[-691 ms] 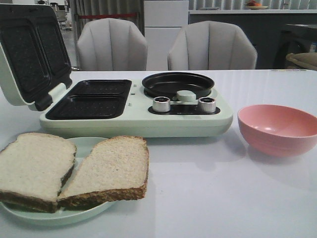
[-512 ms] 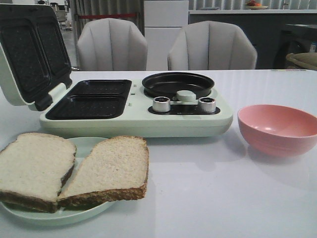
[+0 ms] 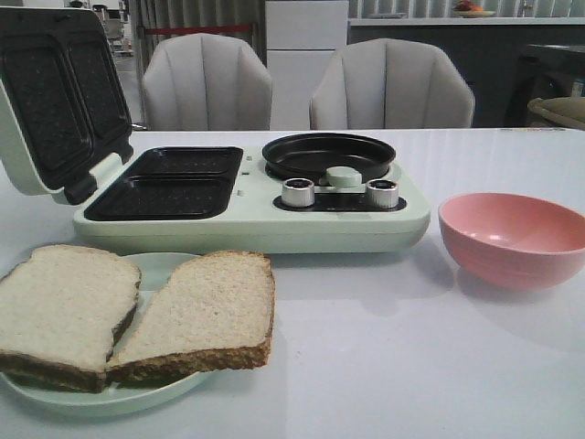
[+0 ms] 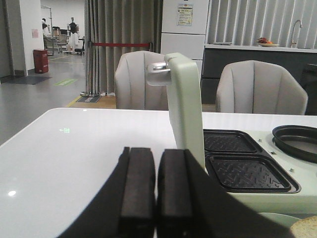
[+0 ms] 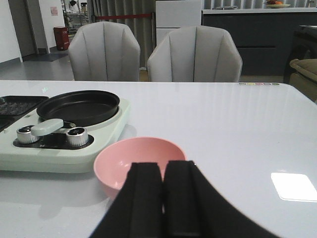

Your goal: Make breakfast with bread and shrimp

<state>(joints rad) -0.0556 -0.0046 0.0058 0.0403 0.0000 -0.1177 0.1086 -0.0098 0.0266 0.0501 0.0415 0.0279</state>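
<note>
The left tool (image 4: 157,186) is closed and holds nothing. The bread (image 3: 132,314) lies on a plate (image 3: 101,399) before the open sandwich maker (image 3: 247,197). The right tool (image 5: 163,196), closed and empty, is short of the pink bowl (image 3: 514,238).

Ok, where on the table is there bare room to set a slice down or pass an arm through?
Bare table lies right of the plate with the bread, in front of the breakfast maker and pink bowl. More lies behind the bowl. The near-left corner is crowded by plate and bread.
</note>
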